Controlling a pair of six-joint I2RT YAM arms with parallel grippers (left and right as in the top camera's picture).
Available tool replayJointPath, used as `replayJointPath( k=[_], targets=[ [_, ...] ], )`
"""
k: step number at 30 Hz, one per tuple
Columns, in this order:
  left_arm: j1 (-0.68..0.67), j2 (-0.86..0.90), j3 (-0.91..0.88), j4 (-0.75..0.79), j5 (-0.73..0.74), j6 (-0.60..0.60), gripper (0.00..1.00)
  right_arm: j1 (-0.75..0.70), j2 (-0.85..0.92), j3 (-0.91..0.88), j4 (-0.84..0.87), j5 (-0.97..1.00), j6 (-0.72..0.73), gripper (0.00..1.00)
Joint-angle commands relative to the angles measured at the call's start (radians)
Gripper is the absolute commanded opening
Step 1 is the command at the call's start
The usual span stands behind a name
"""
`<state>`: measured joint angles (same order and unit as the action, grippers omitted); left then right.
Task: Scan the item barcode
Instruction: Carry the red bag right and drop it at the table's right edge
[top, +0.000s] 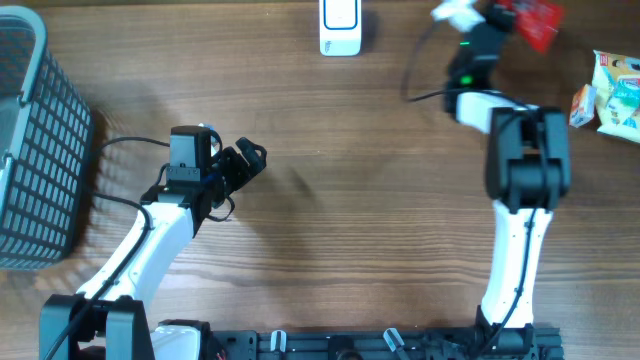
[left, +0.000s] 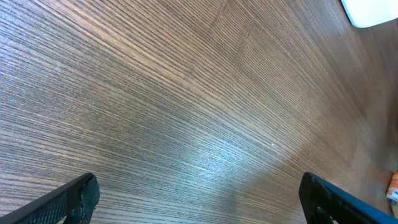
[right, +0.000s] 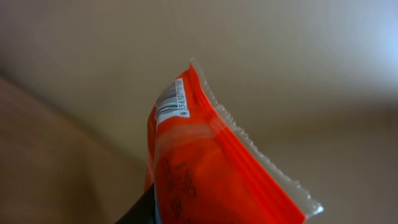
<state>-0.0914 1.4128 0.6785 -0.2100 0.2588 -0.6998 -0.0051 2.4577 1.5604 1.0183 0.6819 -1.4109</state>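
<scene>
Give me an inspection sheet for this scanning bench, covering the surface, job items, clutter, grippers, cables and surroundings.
Surface: wooden table, no spills or damage seen.
Job's things: red packet held up at the far right; its barcode shows near the crimped edge in the right wrist view. White scanner at the far edge.
Clutter: grey basket on the left; snack packets at the right edge.
Grippers: left gripper open and empty, over bare wood; right gripper shut on the red packet.
Cables: black cable by the left arm, another by the right arm.
Surroundings: nothing seen.
</scene>
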Motion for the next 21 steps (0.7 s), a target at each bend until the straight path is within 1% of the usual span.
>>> replayJointPath(
  k=[1,5,6,11,13,15,16,18,19,21],
  targets=[
    [0.005,-0.006,0.002,-0.001,-0.006,0.015,1.00,-0.089,-0.001,0.031,0.010,0.267,0.075,0.04],
    [0.005,-0.006,0.002,-0.001,-0.006,0.015,1.00,-0.181,-0.001,0.031,-0.086,0.396,0.083,0.04],
    [0.005,-0.006,0.002,-0.001,-0.006,0.015,1.00,-0.202,-0.001,0.031,-0.124,0.422,0.107,0.04],
    [0.005,-0.006,0.002,-0.001,-0.006,0.015,1.00,-0.254,-0.001,0.031,-0.183,0.473,0.138,0.04],
    [0.005,-0.006,0.002,-0.001,-0.006,0.015,1.00,-0.262,-0.001,0.031,-0.200,0.473,0.138,0.11],
    [0.005,-0.006,0.002,-0.001,-0.006,0.015,1.00,-0.267,-0.001,0.031,-0.231,0.473,0.144,0.36],
    [0.005,-0.006,0.002,-0.001,-0.006,0.015,1.00,-0.268,-0.001,0.031,-0.255,0.472,0.156,0.54],
    [0.005,-0.006,0.002,-0.001,-0.006,0.015,1.00,-0.267,-0.001,0.031,-0.280,0.469,0.162,0.79],
    [0.005,-0.006,0.002,-0.001,-0.006,0.015,1.00,-0.267,-0.001,0.031,-0.280,0.470,0.164,1.00],
    [0.005,-0.006,0.002,-0.001,-0.006,0.015,1.00,-0.267,-0.003,0.031,-0.279,0.470,0.179,1.00]
  ],
)
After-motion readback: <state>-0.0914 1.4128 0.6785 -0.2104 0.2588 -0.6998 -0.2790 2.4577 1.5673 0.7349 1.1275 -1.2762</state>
